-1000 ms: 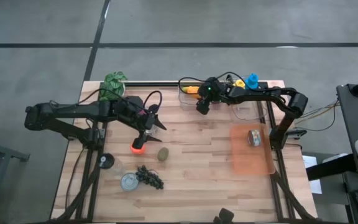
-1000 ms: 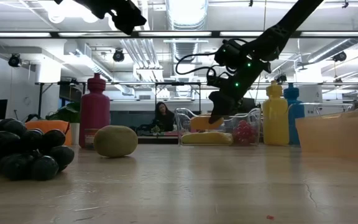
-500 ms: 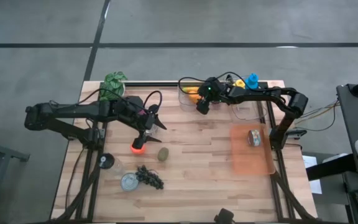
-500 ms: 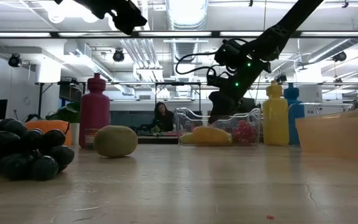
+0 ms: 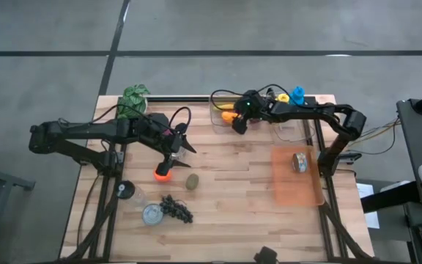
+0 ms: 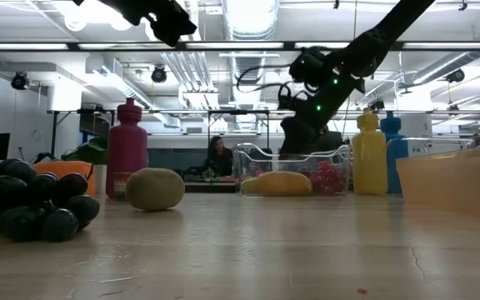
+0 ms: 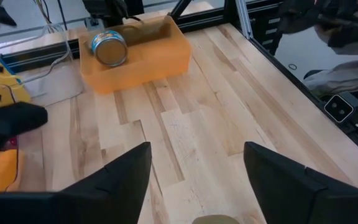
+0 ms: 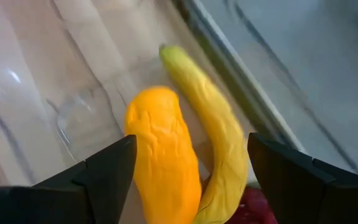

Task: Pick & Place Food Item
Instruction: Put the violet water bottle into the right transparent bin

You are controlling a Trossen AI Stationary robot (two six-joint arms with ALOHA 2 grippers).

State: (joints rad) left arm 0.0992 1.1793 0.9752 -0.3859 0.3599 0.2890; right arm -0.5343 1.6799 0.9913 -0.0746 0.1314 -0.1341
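Right gripper [image 8: 191,180] spread above orange fruit [image 8: 163,149] and banana [image 8: 213,137], left gripper [image 7: 194,180] spread

Overhead, table-level (facing the room), two wrist views.

Tin can [image 7: 109,50] inside orange tray [image 7: 160,59]

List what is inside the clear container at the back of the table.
Inside the clear container lie an orange fruit, a banana beside it, and something red. The right hand above, open, hides part of it.
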